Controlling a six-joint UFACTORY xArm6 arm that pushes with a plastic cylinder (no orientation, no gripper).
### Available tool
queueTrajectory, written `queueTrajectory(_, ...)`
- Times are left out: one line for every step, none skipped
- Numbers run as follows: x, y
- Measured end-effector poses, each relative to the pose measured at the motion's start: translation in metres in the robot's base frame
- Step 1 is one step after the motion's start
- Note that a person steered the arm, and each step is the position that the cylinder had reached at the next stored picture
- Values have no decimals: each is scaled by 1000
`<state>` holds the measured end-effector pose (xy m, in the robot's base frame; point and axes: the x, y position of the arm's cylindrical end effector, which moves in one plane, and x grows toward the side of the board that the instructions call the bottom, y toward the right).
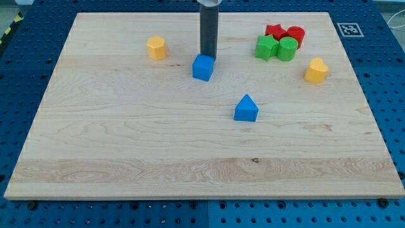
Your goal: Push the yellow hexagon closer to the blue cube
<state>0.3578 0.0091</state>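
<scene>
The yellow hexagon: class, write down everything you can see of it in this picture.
The yellow hexagon is a small, matte, plastic-looking prism, orange-yellow, standing upright with a flat top and faceted sides. It rests on the wooden board near the view's top left, alone, touching no other block. The blue cube sits to its right and slightly lower, apart from it. My tip is just behind that cube, away from the hexagon.

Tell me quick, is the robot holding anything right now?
No hand here, just a rod that holds nothing.
My tip sits just behind the blue cube, toward the view's top.
The yellow hexagon lies apart, to the view's left.
</scene>
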Motion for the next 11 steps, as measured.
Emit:
queueTrajectory(32,0)
queueTrajectory(42,0)
queueTrajectory(26,0)
queueTrajectory(-7,-1)
queueTrajectory(-44,-36)
queueTrajectory(-76,-90)
queueTrajectory(-77,-135)
queueTrajectory(-48,-130)
queueTrajectory(-48,-118)
queueTrajectory(-44,-106)
queueTrajectory(-32,-95)
